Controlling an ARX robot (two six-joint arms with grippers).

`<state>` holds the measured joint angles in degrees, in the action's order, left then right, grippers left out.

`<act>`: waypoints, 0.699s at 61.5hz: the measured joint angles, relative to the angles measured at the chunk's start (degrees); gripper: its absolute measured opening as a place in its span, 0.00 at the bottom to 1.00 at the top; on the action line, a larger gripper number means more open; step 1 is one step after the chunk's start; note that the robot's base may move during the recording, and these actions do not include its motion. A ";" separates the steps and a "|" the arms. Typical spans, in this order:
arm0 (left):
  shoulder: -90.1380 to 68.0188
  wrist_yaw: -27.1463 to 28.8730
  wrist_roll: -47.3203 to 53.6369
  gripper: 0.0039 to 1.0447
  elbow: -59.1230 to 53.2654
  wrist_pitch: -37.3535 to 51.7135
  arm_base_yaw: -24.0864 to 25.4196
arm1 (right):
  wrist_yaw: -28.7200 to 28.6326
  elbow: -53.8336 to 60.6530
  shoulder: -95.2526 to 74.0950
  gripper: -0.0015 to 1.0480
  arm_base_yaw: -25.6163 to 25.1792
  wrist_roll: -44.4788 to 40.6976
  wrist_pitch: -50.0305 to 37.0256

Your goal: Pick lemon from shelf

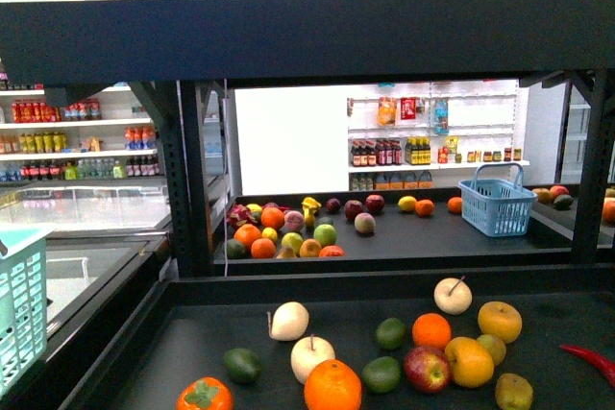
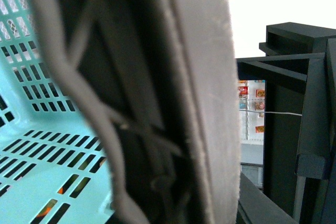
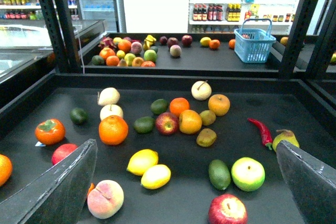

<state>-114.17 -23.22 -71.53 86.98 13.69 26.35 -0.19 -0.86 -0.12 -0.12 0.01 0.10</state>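
Lying on shelf [image 3: 247, 103]: two lemons [image 3: 142, 161] [image 3: 156, 176], side by side.

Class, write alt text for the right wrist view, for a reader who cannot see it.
A lemon and a second lemon lie side by side on the black shelf, between the fingers of the open right pincer. Other fruit and a red chilli are scattered around them.

Smooth, glossy lemon [image 3: 142, 161] on matt metal shelf [image 3: 294, 103].
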 joint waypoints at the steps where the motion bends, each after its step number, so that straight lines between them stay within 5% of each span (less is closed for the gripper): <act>1: 0.13 -0.02 -0.02 0.16 0.00 -0.31 0.00 | 0.00 0.00 0.00 0.98 0.00 0.00 0.00; 21: 10.78 -3.96 15.37 0.12 -4.07 -10.29 -2.08 | 0.00 0.00 0.00 0.98 0.00 0.00 0.00; 43: 26.25 -14.38 30.38 0.11 -14.86 -16.22 -16.50 | 0.00 0.00 0.00 0.98 0.00 0.00 0.00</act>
<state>-87.92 -37.60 -41.15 72.12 -2.52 9.85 -0.19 -0.86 -0.12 -0.12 0.01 0.10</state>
